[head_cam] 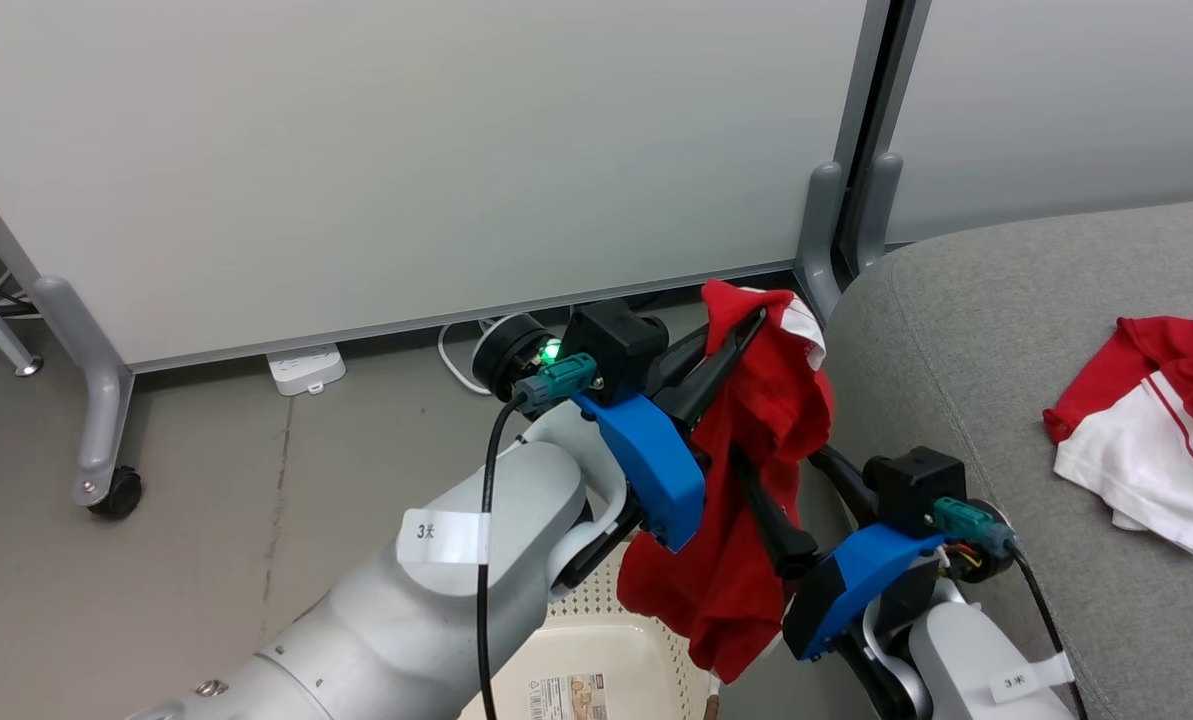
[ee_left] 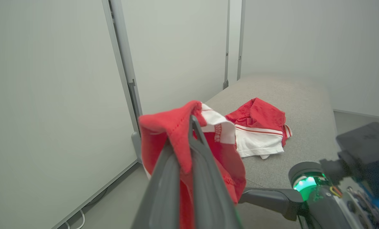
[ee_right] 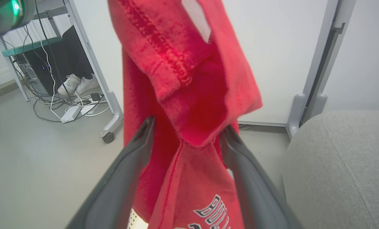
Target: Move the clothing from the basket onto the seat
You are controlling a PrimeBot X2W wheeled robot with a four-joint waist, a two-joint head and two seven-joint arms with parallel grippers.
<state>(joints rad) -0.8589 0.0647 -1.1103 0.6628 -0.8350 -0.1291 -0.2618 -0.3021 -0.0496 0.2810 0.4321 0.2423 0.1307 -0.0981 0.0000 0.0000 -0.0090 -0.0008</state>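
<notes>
While the left gripper [head_cam: 753, 325] is clenched on the top of the red fabric garment [head_cam: 756, 420], which hangs below it over the cream perforated plastic basket [head_cam: 646, 640], the right gripper [ee_right: 189, 127] stands spread wide around the hanging cloth without pinching it; beyond that gripper, the red-and-white striped garment [head_cam: 1146, 440] lies on the light-grey upholstered seat [head_cam: 956, 330]

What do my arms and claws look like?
Pale grey shells cover the left forearm and right forearm, each with a hand-marked white tape tag. Each wrist carries a blue bracket, a black camera block and a teal connector with a black cable. Long, dark, tapered fingers form the left claw and right claw. A green light glows at the left wrist.
</notes>
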